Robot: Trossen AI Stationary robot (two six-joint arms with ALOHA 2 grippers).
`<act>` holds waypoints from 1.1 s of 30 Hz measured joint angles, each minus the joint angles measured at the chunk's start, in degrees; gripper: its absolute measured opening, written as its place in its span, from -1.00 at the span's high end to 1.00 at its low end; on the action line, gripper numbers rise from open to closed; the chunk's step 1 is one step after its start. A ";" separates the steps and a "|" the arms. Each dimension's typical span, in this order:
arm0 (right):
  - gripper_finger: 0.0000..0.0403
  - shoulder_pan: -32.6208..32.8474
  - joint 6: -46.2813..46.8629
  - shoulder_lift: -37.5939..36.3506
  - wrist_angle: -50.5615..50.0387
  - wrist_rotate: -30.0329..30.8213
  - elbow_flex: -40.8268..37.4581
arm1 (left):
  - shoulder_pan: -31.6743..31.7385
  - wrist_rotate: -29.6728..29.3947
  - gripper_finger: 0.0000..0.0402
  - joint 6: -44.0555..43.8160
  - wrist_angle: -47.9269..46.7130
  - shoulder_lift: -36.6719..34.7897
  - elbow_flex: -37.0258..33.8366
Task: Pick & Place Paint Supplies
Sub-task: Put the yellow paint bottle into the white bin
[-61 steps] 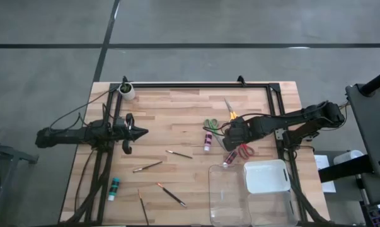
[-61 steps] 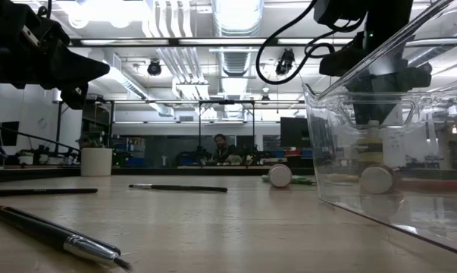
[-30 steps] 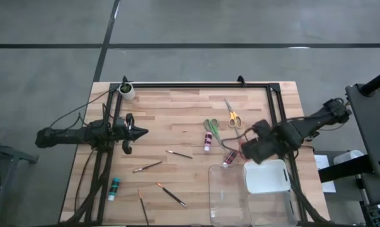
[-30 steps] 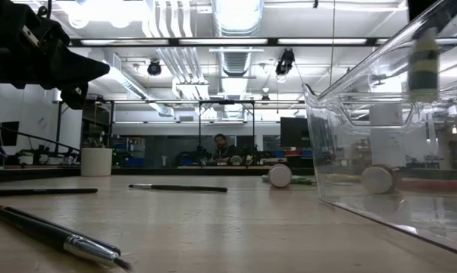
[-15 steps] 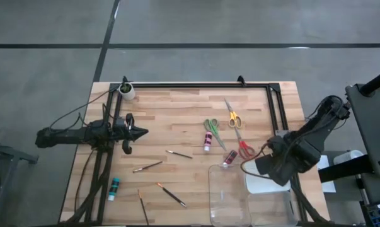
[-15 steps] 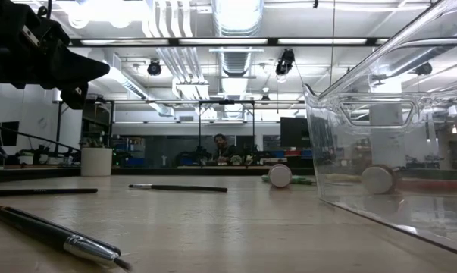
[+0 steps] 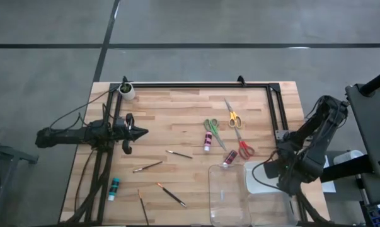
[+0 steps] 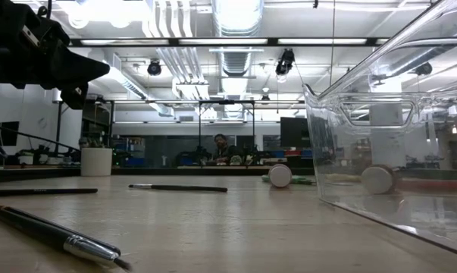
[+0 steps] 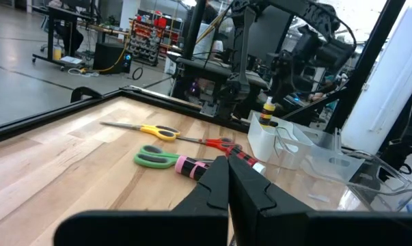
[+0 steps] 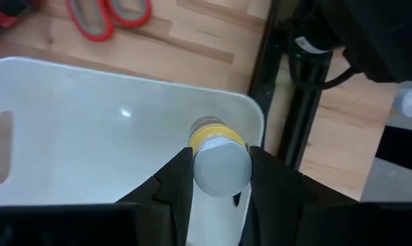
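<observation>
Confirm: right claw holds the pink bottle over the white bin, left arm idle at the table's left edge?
Wrong bottle. The right claw grips the yellow bottle over the white bin, as the right wrist view shows. The pink bottle lies on the table. The left claw does wait at the left.

Bright, even overhead lighting, glaring ceiling strips in the low view, blurred foreground brush, soft shadows.
</observation>
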 joint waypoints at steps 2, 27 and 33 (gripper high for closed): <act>0.40 0.03 0.15 -0.02 0.58 0.00 -1.14 | -0.01 0.00 1.00 0.00 0.00 0.00 0.01; 0.40 -0.04 0.66 -0.02 12.03 0.74 -9.52 | -0.01 0.00 1.00 0.00 0.02 -0.01 0.01; 0.40 -0.04 1.29 -0.02 12.20 0.71 -9.64 | 0.01 0.00 1.00 0.00 0.00 0.00 0.00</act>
